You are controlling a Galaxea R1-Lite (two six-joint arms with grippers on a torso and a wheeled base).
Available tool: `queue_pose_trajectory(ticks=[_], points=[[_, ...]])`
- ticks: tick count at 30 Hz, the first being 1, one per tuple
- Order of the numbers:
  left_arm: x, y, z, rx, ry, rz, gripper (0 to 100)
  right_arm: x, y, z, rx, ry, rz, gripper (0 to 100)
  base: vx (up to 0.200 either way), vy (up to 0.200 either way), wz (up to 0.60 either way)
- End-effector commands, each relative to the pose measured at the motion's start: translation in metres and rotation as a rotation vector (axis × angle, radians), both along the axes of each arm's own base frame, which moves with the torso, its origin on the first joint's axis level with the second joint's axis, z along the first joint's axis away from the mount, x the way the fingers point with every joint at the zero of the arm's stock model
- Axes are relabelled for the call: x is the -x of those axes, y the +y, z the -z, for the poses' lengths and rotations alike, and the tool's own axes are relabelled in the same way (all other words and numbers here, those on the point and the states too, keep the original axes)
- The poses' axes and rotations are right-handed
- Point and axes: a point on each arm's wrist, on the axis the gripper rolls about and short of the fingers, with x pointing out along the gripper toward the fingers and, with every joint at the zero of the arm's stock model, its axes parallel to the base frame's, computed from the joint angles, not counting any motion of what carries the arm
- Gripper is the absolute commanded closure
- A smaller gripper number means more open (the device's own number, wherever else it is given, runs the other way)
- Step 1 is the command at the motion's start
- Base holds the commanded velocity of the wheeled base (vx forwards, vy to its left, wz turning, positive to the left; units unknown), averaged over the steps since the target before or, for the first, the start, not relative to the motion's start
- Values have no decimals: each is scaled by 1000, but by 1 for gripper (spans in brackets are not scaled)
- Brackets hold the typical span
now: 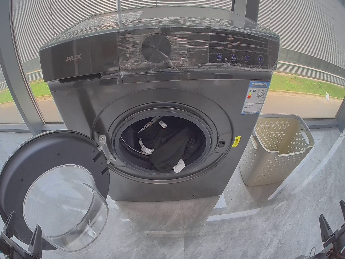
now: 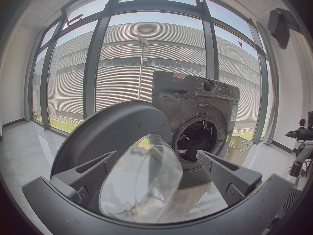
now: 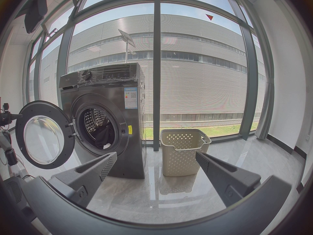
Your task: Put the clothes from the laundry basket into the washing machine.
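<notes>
Down at the near edge of the pale stone floor (image 1: 222,231), the left gripper (image 1: 22,232) is hovering with its jaws spread wide and gripping nothing, just in front of the washer's round door (image 1: 54,151). Over on the other side, the right gripper (image 1: 334,222) is hanging low above the floor, its jaws likewise standing apart with nothing between them. The door is standing swung fully open toward the robot's left, its clear glass bowl (image 1: 64,205) bulging outward. Behind it, the grey front-loading washing machine (image 1: 161,87) is facing the robot. The clothes (image 1: 169,144), a black bundle with white trim, are lying inside the drum and drooping toward its front lip. Just beside the machine on the robot's right, the beige perforated laundry basket (image 1: 276,151) is sitting upright on the floor. Farther back, a tall window (image 3: 202,82) is letting in daylight.
</notes>
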Motion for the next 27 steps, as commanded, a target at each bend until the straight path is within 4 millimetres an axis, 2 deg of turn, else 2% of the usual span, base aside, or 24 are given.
queue_pose_trajectory(ticks=[1,27], points=[[0,0,4,0,4,2,0,0,0,4,0,0,0,0,0,-200,0],[-1,0,4,-3,4,5,0,0,0,4,0,0,1,0,0,-200,0]])
